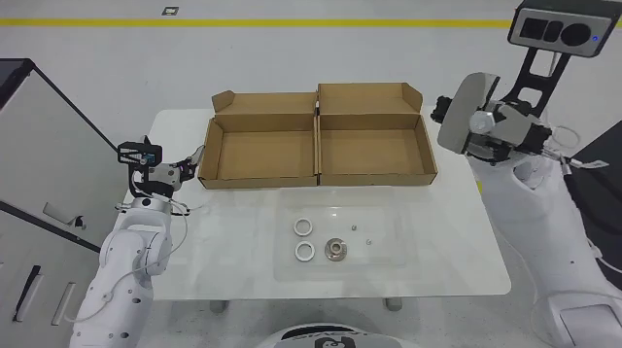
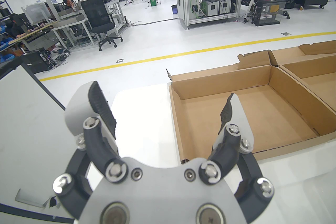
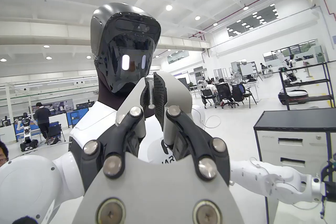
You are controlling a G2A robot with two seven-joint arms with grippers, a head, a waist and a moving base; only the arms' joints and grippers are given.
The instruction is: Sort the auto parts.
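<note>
One threaded bolt (image 3: pixel 151 96) sits pinched in the right gripper (image 3: pixel 151 84); the left gripper (image 2: pixel 161 91) gapes beside a cardboard box (image 2: pixel 223 83).

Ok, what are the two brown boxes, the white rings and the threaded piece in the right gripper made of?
Two open brown boxes: cardboard, matte, by the folded flaps and raw edges. Two small white rings: probably plastic or rubber, too small to tell. Threaded grey stud, clamped in the right gripper's jaws: metal, dull sheen on the threads.
</note>
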